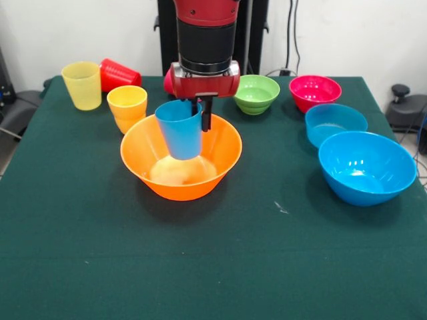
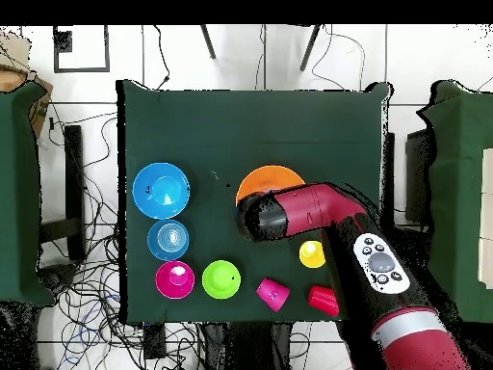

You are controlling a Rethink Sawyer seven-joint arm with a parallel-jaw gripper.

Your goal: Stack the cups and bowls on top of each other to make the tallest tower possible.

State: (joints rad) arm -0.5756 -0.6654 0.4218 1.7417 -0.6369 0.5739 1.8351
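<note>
- While clamped on its rim, the gripper [image 1: 200, 110] held the smooth, tapered light blue cup [image 1: 180, 130] upright.
- Round, glossy large orange bowl [image 1: 181, 160] sat directly beneath, on the green surface [image 1: 213, 267].

Light blue cup [image 1: 180, 128], large orange bowl [image 1: 181, 160], plain dark green table [image 1: 213, 267], red and black arm [image 1: 205, 33].
</note>
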